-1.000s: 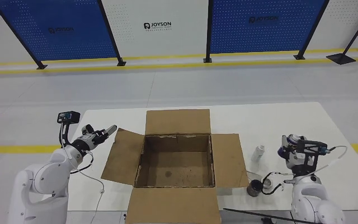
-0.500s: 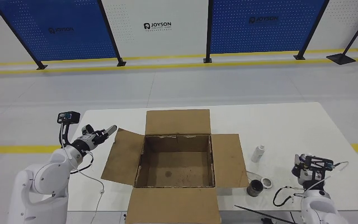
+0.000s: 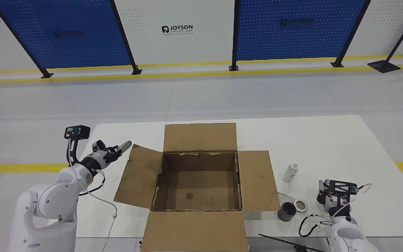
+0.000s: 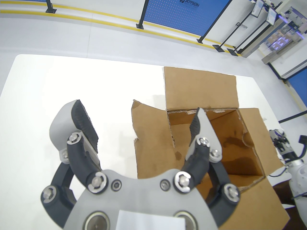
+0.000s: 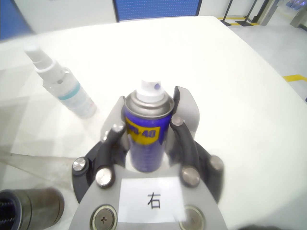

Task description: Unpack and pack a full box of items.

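- Far left, the left pincer [image 4: 138,118] hangs above the desk [image 3: 302,135] just beside the left flap of the box [image 3: 200,136]. Its fingers are spread wide and hold nothing.
- In the middle the box stands with all four flaps folded out, and we see only bare cardboard inside. We judge the unpacking to be near its end.
- Right of the box, a white spray bottle [image 5: 64,89] stands upright. Nearer the robot there is a dark metal cylinder [image 3: 286,211] with a small round cap [image 3: 300,205] just beside it.
- Farthest right, the right pincer [image 5: 150,106] is closed on a blue spray can [image 5: 146,130]. It grips the can by its body, upright, nozzle on top.
- We cannot tell whether the can's base touches the desk yet, as the pincer hides it.
- The step in hand looks like setting the can down.
  - We would lower it straight and keep it vertical.
  - We would let go only once the base sits flat, then spread the fingers evenly so neither nudges it over.
  - We would draw back away from the bottle and cylinder, which stand near on the box side.
- On writing, the can carries a yellow label patch with dark lettering. A white paper tag with one character sits on the right pincer's housing. The blue and white panels behind bear logos, and the bottle has a pale teal band.
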Controlling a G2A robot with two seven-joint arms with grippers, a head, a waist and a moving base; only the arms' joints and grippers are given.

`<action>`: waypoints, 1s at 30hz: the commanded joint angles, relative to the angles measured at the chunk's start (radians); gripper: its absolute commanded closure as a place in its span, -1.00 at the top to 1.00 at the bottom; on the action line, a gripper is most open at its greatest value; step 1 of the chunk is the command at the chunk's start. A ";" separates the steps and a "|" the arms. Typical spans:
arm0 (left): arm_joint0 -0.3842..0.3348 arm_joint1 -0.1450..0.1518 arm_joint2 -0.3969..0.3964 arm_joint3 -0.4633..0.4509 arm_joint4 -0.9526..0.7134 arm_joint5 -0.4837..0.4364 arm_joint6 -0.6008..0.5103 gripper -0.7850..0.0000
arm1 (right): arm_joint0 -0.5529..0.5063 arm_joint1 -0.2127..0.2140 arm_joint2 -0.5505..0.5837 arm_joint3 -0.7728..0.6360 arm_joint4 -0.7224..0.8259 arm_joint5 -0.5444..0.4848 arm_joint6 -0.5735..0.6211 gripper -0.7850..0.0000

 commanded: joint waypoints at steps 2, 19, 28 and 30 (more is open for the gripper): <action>0.000 0.000 0.000 0.000 0.000 0.000 0.000 1.00 | 0.006 0.002 -0.005 0.010 -0.005 -0.002 0.017 -0.87; 0.000 0.000 0.000 0.000 0.000 0.000 0.000 1.00 | 0.000 0.009 -0.030 0.002 -0.008 0.003 0.053 -0.08; 0.000 0.000 0.000 0.000 0.000 0.000 0.000 1.00 | -0.010 0.014 -0.038 -0.008 -0.017 0.002 0.060 0.31; 0.000 0.000 0.000 0.000 0.000 0.000 0.000 1.00 | -0.014 0.015 -0.040 -0.017 -0.019 0.001 0.064 0.55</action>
